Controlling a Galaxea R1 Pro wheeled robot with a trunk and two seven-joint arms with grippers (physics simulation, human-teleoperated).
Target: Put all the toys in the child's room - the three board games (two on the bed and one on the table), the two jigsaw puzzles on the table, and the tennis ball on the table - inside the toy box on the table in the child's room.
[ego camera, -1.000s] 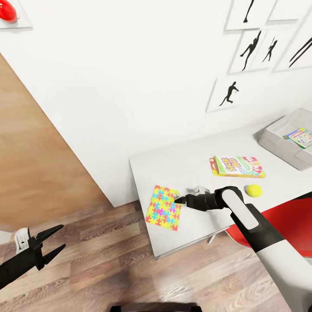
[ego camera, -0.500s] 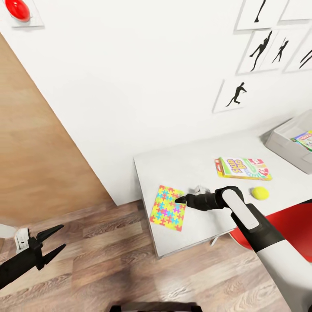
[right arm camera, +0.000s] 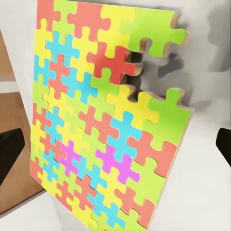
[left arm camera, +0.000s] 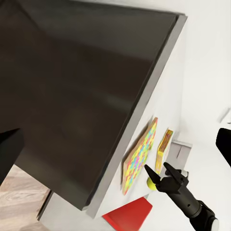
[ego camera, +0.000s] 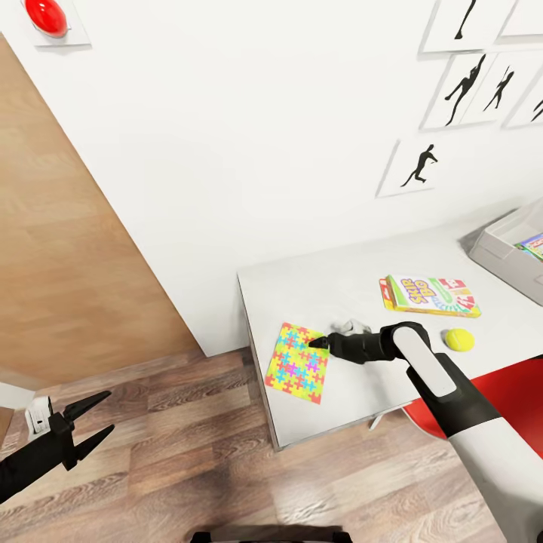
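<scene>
A square jigsaw puzzle point(ego camera: 298, 362) point(right arm camera: 103, 130) in yellow, pink, blue and green lies flat at the near left corner of the white table point(ego camera: 332, 290). My right gripper point(ego camera: 315, 344) point(left arm camera: 161, 172) hovers open just over the puzzle's right edge, its fingers spread wide with nothing between them. To the right lie the Skip-Bo board game point(ego camera: 430, 296) and the tennis ball point(ego camera: 459, 339). The grey toy box point(ego camera: 504, 253) stands at the table's far right, cut by the frame, with a colourful flat box point(ego camera: 533, 243) inside. My left gripper point(ego camera: 89, 422) hangs open over the floor, far left.
A red chair point(ego camera: 520, 385) sits under the table's near edge beside my right arm. The table's dark side panel point(left arm camera: 82, 96) faces my left arm. White wall with framed silhouettes point(ego camera: 422, 167) and a red button point(ego camera: 45, 15) stands behind. Wooden floor point(ego camera: 188, 452) stretches to the left.
The head view has shifted, so everything sits a little right and lower. My right gripper has crept slightly further over the puzzle's edge. The left arm has not moved.
</scene>
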